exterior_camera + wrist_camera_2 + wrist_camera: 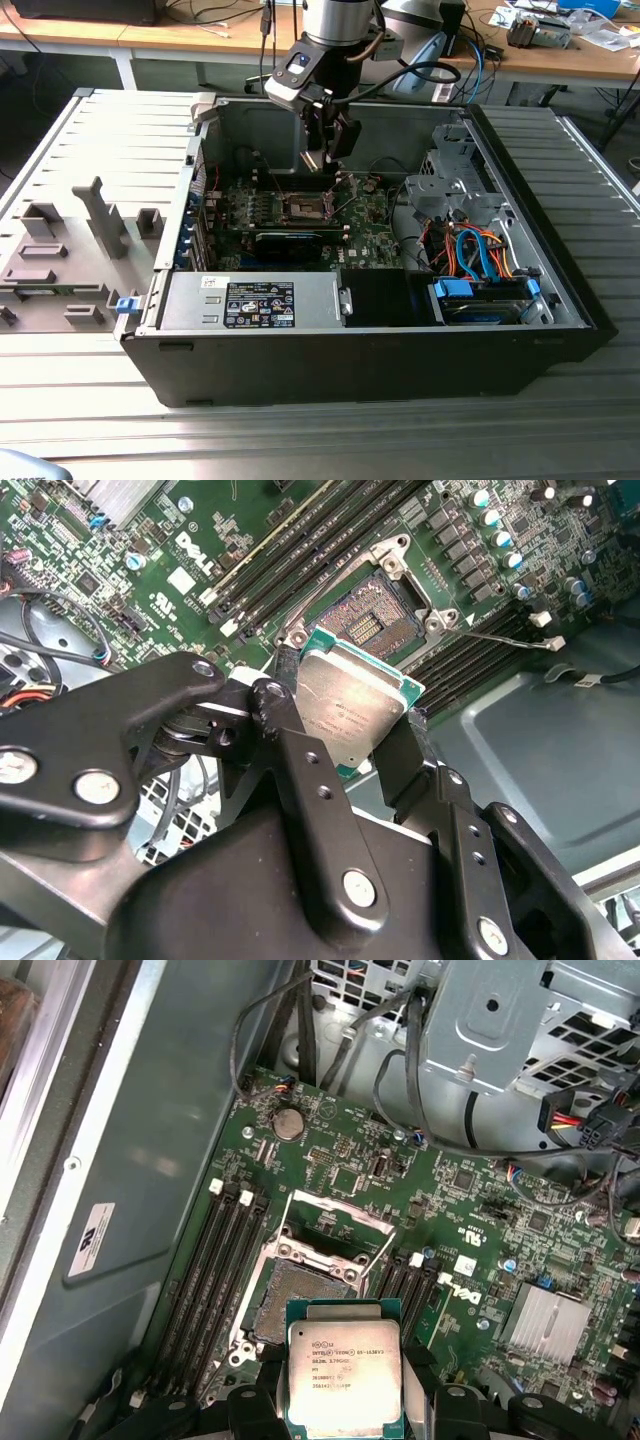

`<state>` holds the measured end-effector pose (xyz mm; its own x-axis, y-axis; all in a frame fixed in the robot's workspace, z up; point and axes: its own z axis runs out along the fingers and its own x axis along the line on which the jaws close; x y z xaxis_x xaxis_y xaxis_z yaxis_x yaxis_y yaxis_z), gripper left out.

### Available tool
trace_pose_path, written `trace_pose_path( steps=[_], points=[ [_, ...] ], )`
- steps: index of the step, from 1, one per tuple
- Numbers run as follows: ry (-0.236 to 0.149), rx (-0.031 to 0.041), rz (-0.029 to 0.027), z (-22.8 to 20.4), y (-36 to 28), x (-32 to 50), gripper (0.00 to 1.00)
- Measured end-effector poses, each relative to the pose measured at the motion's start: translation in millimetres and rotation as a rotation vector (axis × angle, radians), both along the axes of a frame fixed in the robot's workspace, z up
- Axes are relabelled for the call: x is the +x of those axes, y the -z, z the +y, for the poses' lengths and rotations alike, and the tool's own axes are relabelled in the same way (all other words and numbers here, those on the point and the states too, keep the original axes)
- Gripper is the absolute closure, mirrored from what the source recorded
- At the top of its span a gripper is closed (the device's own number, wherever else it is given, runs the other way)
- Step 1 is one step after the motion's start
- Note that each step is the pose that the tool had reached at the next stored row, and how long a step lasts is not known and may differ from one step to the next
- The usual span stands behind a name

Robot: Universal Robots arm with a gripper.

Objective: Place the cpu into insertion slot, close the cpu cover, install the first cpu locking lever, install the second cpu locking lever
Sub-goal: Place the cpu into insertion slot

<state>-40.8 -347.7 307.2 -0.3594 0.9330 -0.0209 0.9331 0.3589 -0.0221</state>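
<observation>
My gripper (328, 160) hangs inside the open computer case, shut on the cpu (350, 705), a flat square chip with a silvery face and a green edge. In both wrist views the black fingers (290, 730) clamp two opposite sides of the cpu (345, 1370). The chip is held in the air above the green motherboard, just short of the insertion slot (300, 1300), whose dark centre lies bare. The insertion slot (305, 207) sits below the gripper in the exterior view. The cpu cover (335, 1222) stands swung open at the slot's right side.
Dark memory slots (215, 1280) flank the socket. A long black card (290, 243) lies in front of it, and a finned heat sink (545, 1320) sits nearby. A metal drive cage (455, 170) with blue and orange cables (480, 255) fills the case's right. A grey fixture plate (70, 250) lies outside.
</observation>
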Motion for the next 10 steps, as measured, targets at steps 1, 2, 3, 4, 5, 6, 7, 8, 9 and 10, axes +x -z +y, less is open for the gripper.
trace_pose_path(
  steps=[1, 2, 3, 4, 5, 6, 7, 8, 9, 10],
  points=[
    [0.001, 0.0000, 0.0000, 0.0, 0.0, 0.0, 0.45],
    [0.002, 0.0001, 0.0000, 0.0, 0.1, 0.0, 0.45],
    [0.003, 0.0000, 0.0001, 0.0, 0.1, 0.0, 0.45],
    [0.004, 0.0000, 0.0000, 0.0, 0.1, 0.0, 0.45],
    [0.005, 0.0000, 0.0001, 0.0, 0.1, 0.0, 0.45],
    [0.006, 0.0000, 0.0000, 0.0, 0.1, 0.0, 0.45],
    [0.007, 0.0000, 0.0000, 0.0, 0.2, 0.0, 0.45],
    [0.009, 0.0000, 0.0000, 0.0, 0.2, 0.0, 0.45],
    [0.011, 0.0000, 0.0000, 0.0, 0.3, 0.0, 0.45],
    [0.013, 0.0000, 0.0000, 0.0, 0.3, 0.0, 0.45]
  ],
)
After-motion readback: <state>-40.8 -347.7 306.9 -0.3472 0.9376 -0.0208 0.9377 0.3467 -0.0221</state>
